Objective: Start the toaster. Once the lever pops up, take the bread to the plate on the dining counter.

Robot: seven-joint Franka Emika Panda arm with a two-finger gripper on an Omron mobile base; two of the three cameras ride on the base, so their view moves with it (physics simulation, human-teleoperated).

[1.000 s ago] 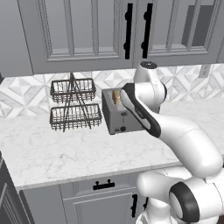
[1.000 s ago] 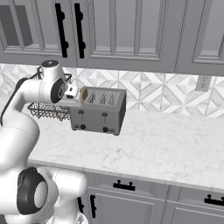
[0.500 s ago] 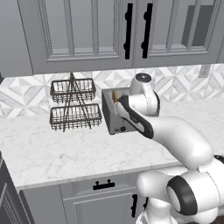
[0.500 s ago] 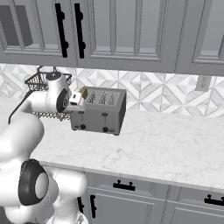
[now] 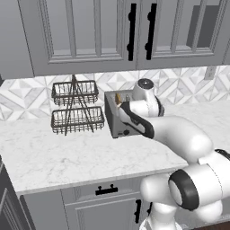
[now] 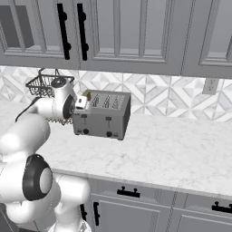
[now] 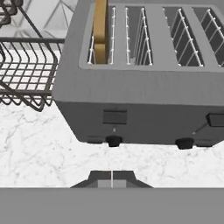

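In the left base view the gripper point(image 5: 120, 107) sits at the front of the toaster point(image 5: 117, 119), its fingers hidden against the metal face. The toaster is a boxy silver-grey block with its long axis running parallel to the tiled wall. A tan slice of bread point(image 5: 118, 97) stands upright in a slot just above the gripper. To the gripper's left, the black two-tier wire basket rack point(image 5: 75, 108) stands near the toaster with a narrow gap between them. Open marble worktop point(image 5: 54, 157) spreads below and left of the gripper to the counter's front edge.

In the right base view the hand point(image 6: 80, 103) presses up to the toaster's point(image 6: 102, 114) left front corner. The toaster's broad front, with dark knobs low on it, faces the camera; its long axis runs to the gripper's right. The bread point(image 6: 87, 95) pokes up from the slot nearest the hand. Bare worktop point(image 6: 181, 149) lies wide open to the right.

In the hand view the gripper point(image 7: 112, 178) has its two tips pressed together, holding nothing. The toaster point(image 7: 144, 87) lies directly ahead, tips apart from it, with a dark slide lever point(image 7: 114, 117) straight above the tips and a knob point(image 7: 113, 141) under it. The bread point(image 7: 100, 30) stands on edge in the leftmost slot. The rack point(image 7: 24, 70) is ahead-left, just beside the toaster.
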